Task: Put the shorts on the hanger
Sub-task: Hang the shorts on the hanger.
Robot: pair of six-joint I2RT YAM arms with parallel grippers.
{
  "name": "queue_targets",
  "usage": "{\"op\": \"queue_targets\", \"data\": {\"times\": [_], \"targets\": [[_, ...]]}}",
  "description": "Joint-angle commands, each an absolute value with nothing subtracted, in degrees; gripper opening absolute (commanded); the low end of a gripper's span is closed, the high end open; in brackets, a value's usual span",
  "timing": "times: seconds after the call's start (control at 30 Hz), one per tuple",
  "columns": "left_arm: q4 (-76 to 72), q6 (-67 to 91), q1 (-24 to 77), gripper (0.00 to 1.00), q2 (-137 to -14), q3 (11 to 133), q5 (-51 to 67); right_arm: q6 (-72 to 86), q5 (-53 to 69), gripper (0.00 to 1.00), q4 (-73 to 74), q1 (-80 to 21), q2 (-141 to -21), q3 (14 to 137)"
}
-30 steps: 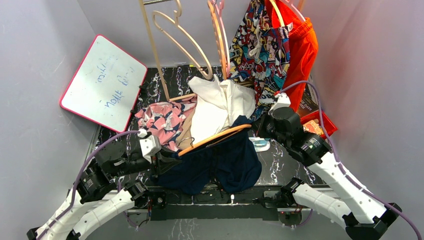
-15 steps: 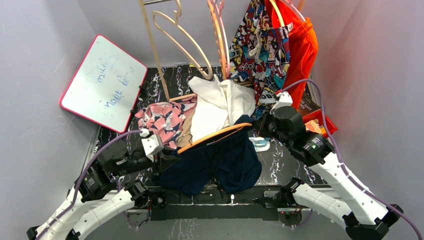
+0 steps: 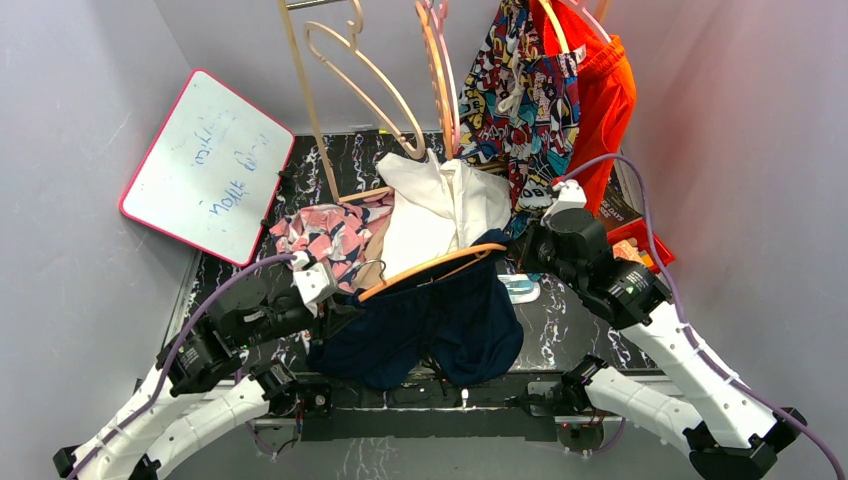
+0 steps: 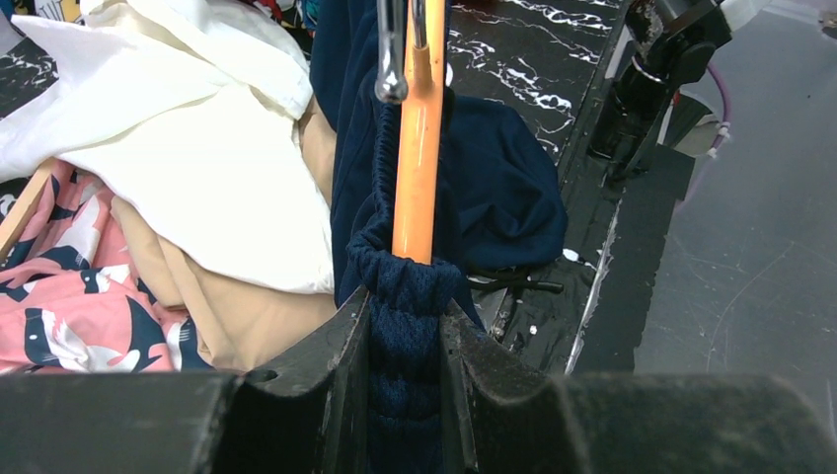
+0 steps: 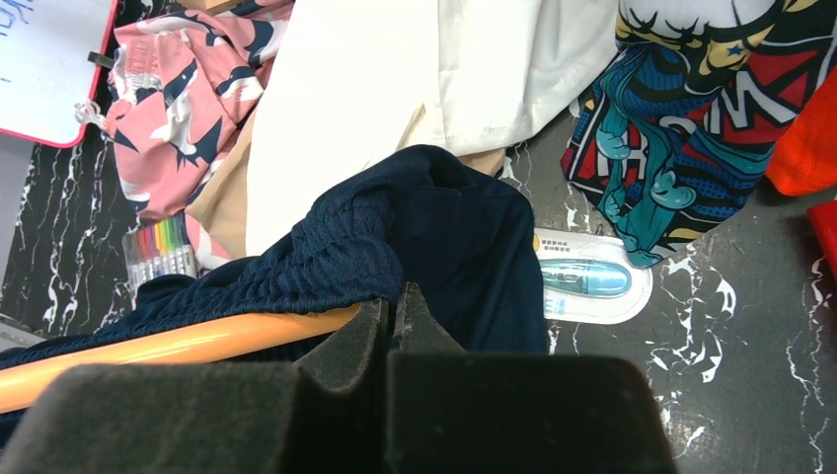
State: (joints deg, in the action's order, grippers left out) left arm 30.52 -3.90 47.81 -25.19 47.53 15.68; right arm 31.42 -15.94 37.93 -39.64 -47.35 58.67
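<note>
The navy shorts (image 3: 440, 320) hang by their waistband over the orange-tan hanger (image 3: 430, 266), which is held off the table. My left gripper (image 3: 335, 310) is shut on the bunched waistband at the hanger's left end. In the left wrist view the waistband (image 4: 405, 286) fills the gap between the jaws of the gripper (image 4: 405, 306), and the hanger (image 4: 417, 148) runs away from them. My right gripper (image 3: 520, 255) is at the hanger's right end. In the right wrist view its jaws (image 5: 397, 296) are pressed together against the navy fabric (image 5: 434, 227), with the hanger (image 5: 178, 346) beside them.
A white shirt (image 3: 440, 205) and a pink patterned garment (image 3: 325, 240) lie behind the shorts. Comic-print shorts (image 3: 520, 95), orange shorts (image 3: 605, 95) and pale hangers (image 3: 350, 70) hang at the back. A whiteboard (image 3: 205, 165) leans at the left. A pen pack (image 5: 587, 281) and markers (image 5: 158, 247) lie on the table.
My left gripper has shifted only slightly with the waistband. The right gripper has shifted slightly.
</note>
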Motion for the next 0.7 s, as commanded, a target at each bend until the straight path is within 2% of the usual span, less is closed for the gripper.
{"op": "queue_targets", "data": {"times": [0.0,0.67], "targets": [[33.7,-5.9,47.8,0.0,-25.6,49.6,11.8,28.3,-24.1,0.0,39.3,-37.8,-47.5,63.4],[30.5,-6.5,47.8,0.0,-25.7,51.4,2.5,26.3,-21.3,0.0,42.5,-37.8,-50.4,65.6]]}}
